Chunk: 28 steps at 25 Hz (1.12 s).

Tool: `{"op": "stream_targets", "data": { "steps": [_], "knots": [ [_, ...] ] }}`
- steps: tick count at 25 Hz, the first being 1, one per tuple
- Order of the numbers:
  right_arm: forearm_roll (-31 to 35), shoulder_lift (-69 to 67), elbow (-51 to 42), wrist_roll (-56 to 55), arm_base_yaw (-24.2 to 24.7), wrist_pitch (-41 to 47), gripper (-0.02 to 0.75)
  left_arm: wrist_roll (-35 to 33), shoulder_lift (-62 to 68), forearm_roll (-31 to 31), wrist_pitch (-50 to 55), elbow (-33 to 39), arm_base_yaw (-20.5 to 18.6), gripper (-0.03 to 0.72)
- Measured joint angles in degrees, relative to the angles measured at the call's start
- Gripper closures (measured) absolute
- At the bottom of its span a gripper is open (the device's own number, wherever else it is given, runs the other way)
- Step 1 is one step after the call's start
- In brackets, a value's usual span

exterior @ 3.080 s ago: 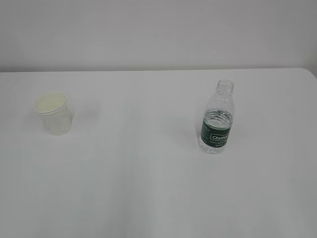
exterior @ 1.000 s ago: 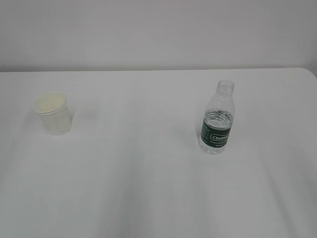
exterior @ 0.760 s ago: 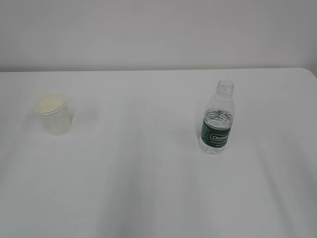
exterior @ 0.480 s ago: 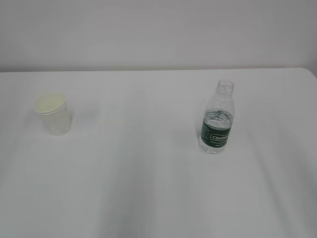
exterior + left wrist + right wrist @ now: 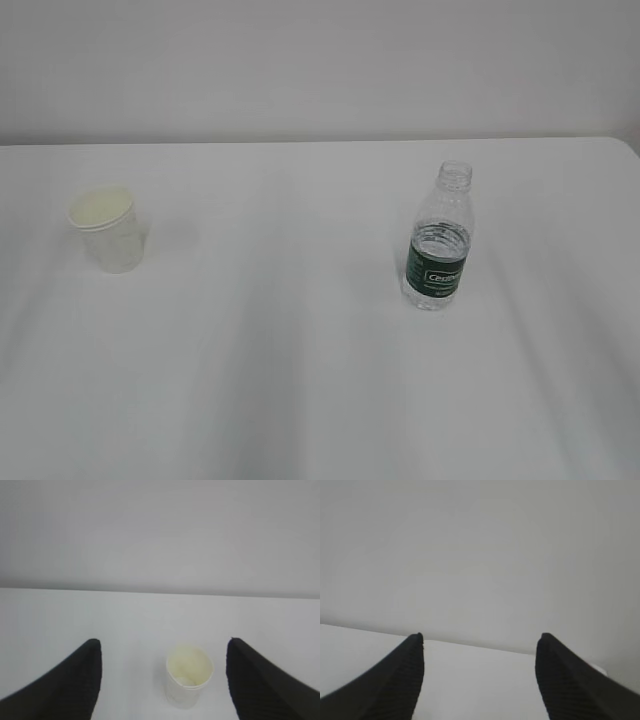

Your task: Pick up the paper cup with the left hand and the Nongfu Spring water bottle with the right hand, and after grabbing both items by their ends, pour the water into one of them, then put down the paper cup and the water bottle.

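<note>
Exterior view — uncapped, green-labelled water bottle [image 5: 438,243]

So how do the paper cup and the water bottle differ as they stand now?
The paper cup is short, opaque white and wide-mouthed; the water bottle is taller, clear and narrow-necked. The bottle wears a dark green label; the cup is plain. The bottle holds water, while the cup looks empty in the left wrist view. Both stand upright and apart on the white table, open-topped and untouched.

The exterior view looks down at a slant on the paper cup [image 5: 104,229]. The left wrist view sees it nearer, from above; the right wrist view misses it.
</note>
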State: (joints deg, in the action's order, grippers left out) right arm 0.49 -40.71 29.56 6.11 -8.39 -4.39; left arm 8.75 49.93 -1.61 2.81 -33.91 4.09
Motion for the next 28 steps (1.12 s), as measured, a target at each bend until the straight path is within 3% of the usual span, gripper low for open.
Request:
{"op": "stream_targets", "data": {
  "steps": [4,11,17,22,28],
  "knots": [
    [-0.1,-3.1,0.0,-0.5,0.0,-1.5,0.204,0.0,4.7,0.2,-2.8,0.0,0.0,0.132],
    [-0.1,-9.2,-2.8,-1.8,0.0,-12.7,0.204,0.0,10.9,0.5,-12.0,0.0,0.0,0.136],
    [-2.4,-16.7,-5.3,-7.0,0.0,-21.3,0.204,0.0,15.2,0.5,-18.9,0.6,0.0,0.186],
    [-8.7,-23.7,-7.2,-11.8,0.0,-29.7,0.204,0.0,15.5,0.5,-29.1,6.2,0.0,0.193],
    [-12.5,-29.8,-7.2,-12.6,0.0,-32.1,0.204,0.0,15.5,0.5,-33.7,12.4,0.0,0.194]
  ]
}}
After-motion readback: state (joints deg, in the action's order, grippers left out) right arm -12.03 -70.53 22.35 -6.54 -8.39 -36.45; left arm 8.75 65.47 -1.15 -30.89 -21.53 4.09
